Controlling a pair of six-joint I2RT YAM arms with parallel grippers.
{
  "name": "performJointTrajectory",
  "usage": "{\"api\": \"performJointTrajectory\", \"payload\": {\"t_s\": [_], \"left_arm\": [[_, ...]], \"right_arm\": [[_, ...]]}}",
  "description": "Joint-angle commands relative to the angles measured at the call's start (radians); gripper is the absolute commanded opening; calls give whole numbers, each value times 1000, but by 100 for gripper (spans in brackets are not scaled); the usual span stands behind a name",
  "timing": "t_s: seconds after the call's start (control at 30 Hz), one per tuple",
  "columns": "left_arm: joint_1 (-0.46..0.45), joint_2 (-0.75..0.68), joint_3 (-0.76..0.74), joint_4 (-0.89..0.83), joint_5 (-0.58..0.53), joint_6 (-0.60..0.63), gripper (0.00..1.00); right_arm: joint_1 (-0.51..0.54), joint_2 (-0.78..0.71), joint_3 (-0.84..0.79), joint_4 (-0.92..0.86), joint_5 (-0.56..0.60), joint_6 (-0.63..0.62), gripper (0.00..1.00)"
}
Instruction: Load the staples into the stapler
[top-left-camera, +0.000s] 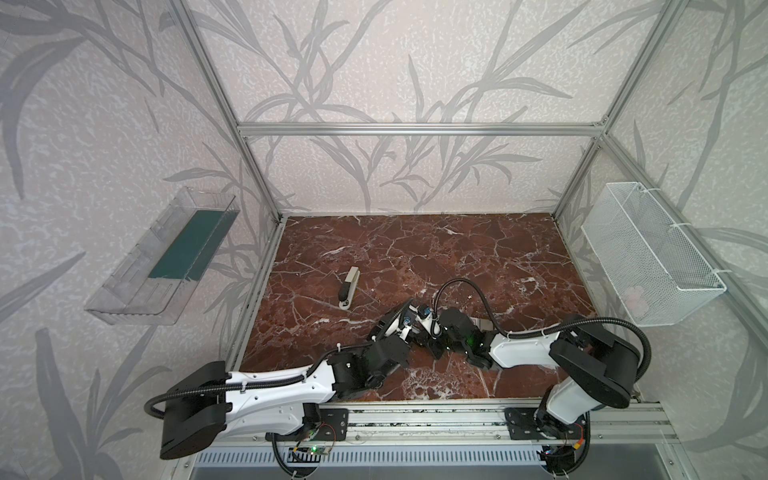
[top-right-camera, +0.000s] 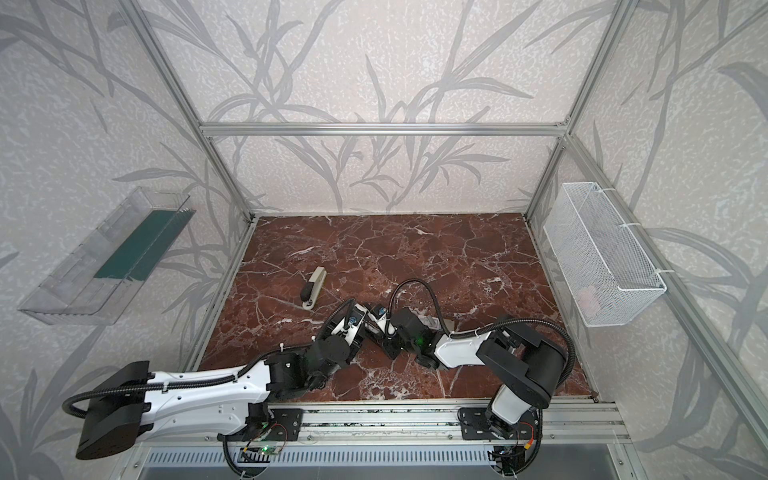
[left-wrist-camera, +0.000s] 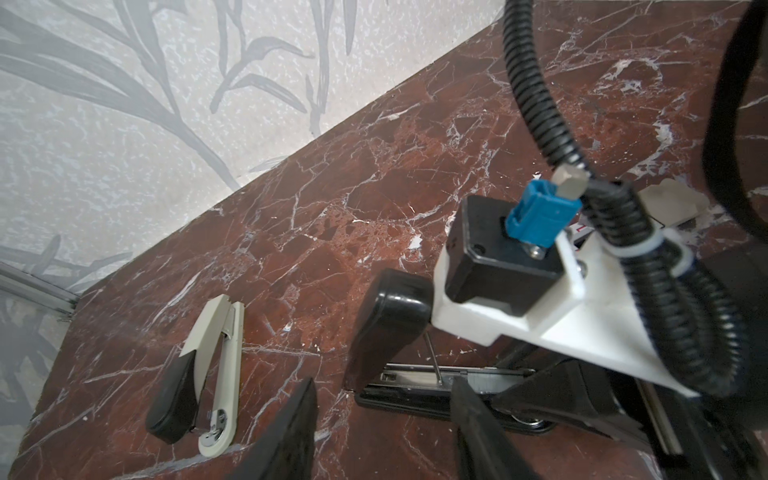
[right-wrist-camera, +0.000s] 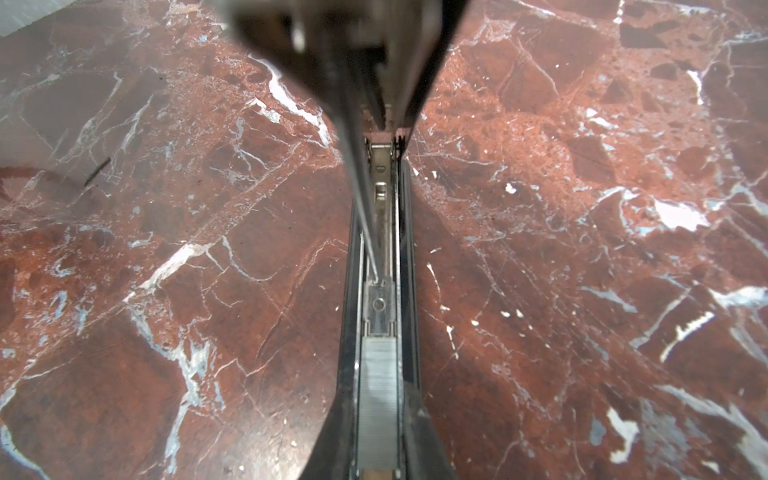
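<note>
The jaws of the left gripper (left-wrist-camera: 382, 395) stand partly open and empty, straddling the stapler (left-wrist-camera: 386, 324). Those of the right gripper (right-wrist-camera: 377, 419) appear clamped on its base. The stapler rests lid-up on the table (top-left-camera: 415, 249), with the staples (right-wrist-camera: 376, 374) in its rail. Risk: closing the lid on an unseated strip may jam it, and a slipping clamp may spill it.
</note>
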Motion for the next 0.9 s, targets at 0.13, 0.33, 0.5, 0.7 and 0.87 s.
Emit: {"api": "performJointTrajectory", "payload": {"t_s": [0.13,0.33,0.5,0.7,0.87], "left_arm": [[326,-202,96,-301,541,-30,83],[542,-153,204,-469,931,171,86],[611,-46,256,-501,1124,338,85],[651,54,296,-497,1152,470,85],[680,130,303,-442,1222,539,85]], "right_arm": [[-111,-6,16,-27,-178,-72,5],[-135,21,93,-187,-243,-225,4],[-144,6,106,-244,-261,-283,5],[-148,-5,98,-222,-287,-296,5],[-146,2,106,-235,-304,-299,5]]}}
